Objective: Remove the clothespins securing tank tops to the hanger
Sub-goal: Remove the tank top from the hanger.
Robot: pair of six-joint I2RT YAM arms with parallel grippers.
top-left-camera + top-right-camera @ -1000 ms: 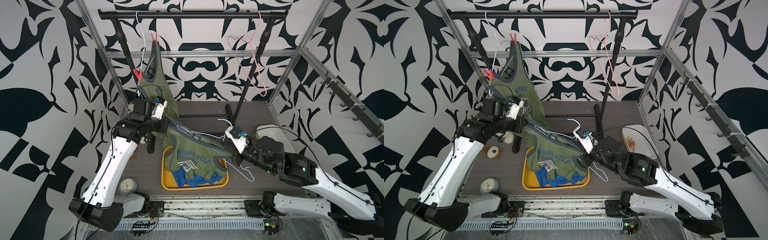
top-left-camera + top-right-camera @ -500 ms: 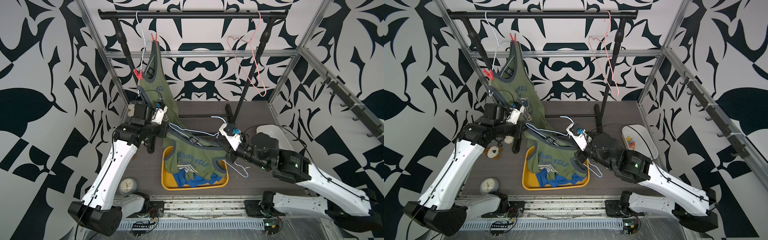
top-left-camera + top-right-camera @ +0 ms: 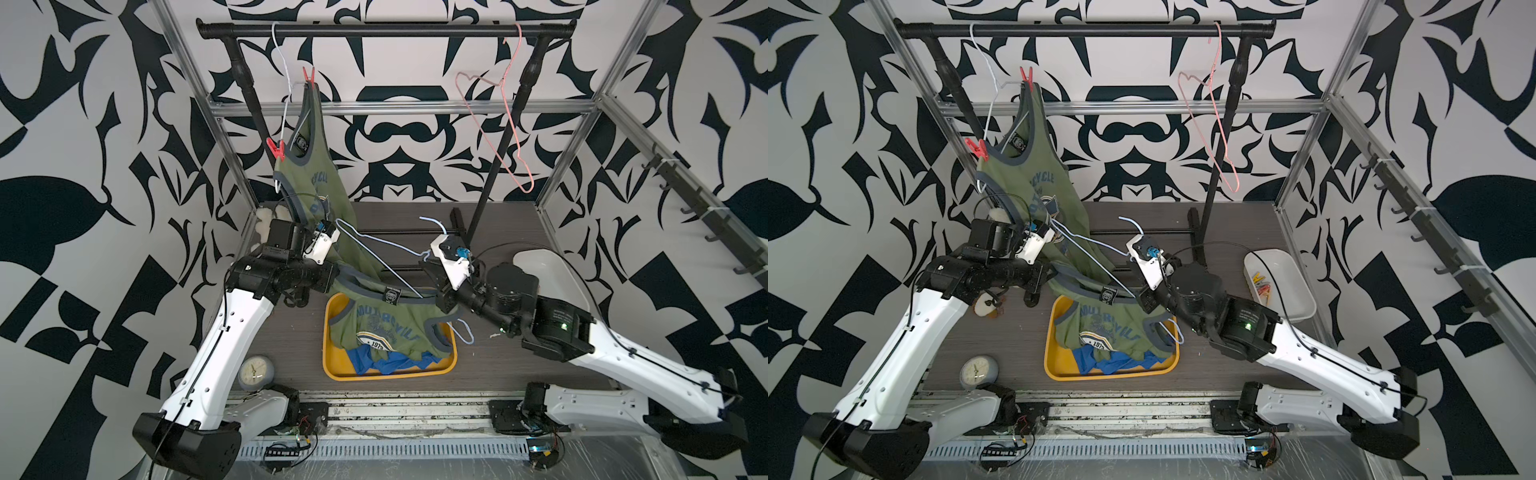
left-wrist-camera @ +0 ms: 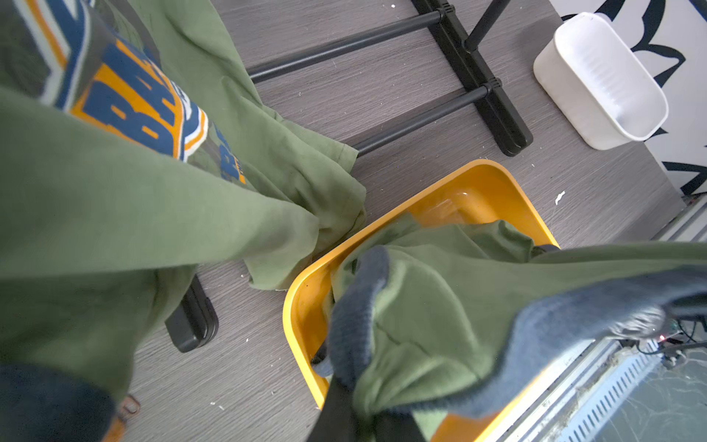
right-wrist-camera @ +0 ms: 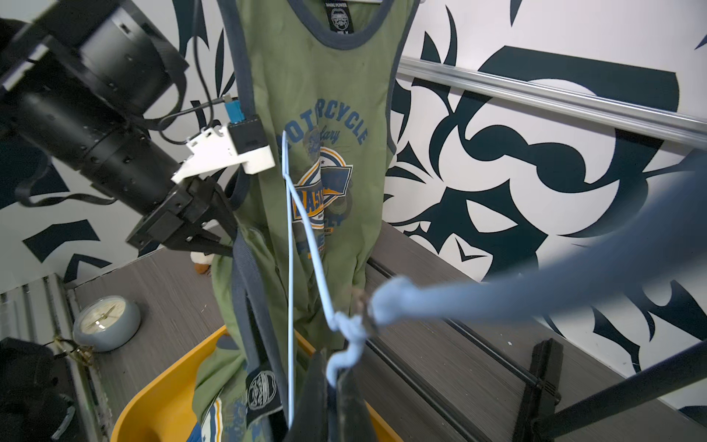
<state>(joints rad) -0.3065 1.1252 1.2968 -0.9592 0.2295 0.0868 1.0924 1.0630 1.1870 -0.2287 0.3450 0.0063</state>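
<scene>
Two red clothespins (image 3: 308, 77) (image 3: 276, 148) pin an olive tank top (image 3: 311, 174) to a white hanger (image 3: 282, 62) on the rail. A second olive tank top (image 3: 386, 324) droops into the yellow tray (image 3: 328, 332), on top of a blue tank top (image 3: 390, 361). My left gripper (image 4: 365, 417) is shut on this tank top's grey-trimmed strap and holds it up above the tray's back left corner. My right gripper (image 5: 333, 377) is shut on the twisted neck of a light blue wire hanger (image 3: 374, 245), whose wire still runs into that top's neckline.
A white bin (image 3: 1287, 266) at the right holds loose yellow and red clothespins (image 3: 1260, 282). An empty pink hanger (image 3: 498, 116) hangs on the black rail (image 3: 395, 30). The rack's feet (image 4: 493, 107) lie across the table. A small clock (image 3: 255, 372) and a plush toy (image 3: 986, 305) sit at the left.
My right gripper has carried the blue hanger leftward and toward the back. My left gripper has sunk slightly toward the front with the strap. Both stayed shut.
</scene>
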